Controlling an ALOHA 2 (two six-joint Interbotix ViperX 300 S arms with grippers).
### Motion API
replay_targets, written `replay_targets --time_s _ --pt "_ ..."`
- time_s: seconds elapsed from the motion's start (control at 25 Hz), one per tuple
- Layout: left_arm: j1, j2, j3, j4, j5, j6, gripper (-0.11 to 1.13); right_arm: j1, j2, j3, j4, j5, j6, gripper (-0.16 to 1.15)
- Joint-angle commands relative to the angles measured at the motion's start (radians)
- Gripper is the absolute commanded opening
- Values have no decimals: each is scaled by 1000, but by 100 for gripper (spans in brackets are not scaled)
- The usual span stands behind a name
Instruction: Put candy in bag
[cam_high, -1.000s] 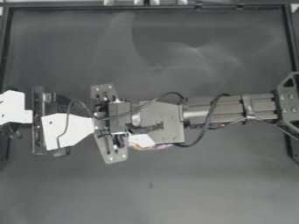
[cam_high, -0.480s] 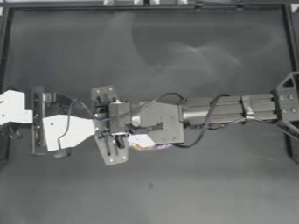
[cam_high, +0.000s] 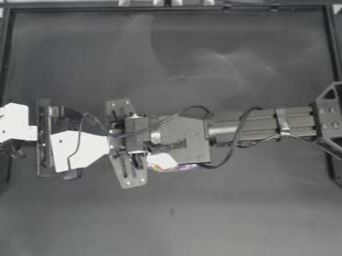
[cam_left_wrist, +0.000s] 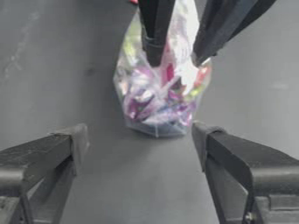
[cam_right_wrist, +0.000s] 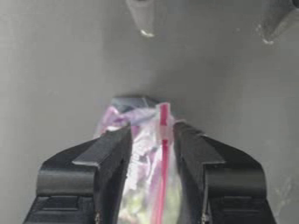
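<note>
Clear plastic zip bag (cam_left_wrist: 161, 94) of colourful sweets, pink-red seal: left-centre on dark surface (cam_high: 200, 60) | candy: inside bag | right gripper (cam_right_wrist: 153, 131): jaws gripping bag top | left gripper (cam_left_wrist: 137, 144): jaws open, facing bag | advice: hold mouth steady, upright.

The bag (cam_left_wrist: 161, 94) is clear, glossy, crinkled plastic with a pink-red seal strip (cam_right_wrist: 163, 153); the table (cam_high: 200, 60) is dark, matt and smooth.
</note>
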Motion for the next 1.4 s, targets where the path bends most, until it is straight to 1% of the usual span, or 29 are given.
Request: replay_targets --time_s 0.04,0.6,0.84,1.08,1.32,1.4 --pt "-2 -3 -9 -3 -2 -2 100 -5 -26 -14 -3 -5 -2 73" --pt "-6 -3 -9 -8 2 -2 100 -6 -26 -15 -26 -12 0 70" --pt "-6 -3 -6 -11 8 -2 100 -6 -26 -17 -28 -11 -2 55" --pt "-9 -3 -6 -14 8 -2 100 -6 -26 -17 -37 -9 -2 53" --pt "-14 -3 -8 -15 8 -2 100 -6 -26 -20 -49 -12 -3 43" --pt "-14 -3 -8 -15 9 -2 100 -6 -26 -21 -49 -11 -3 42"
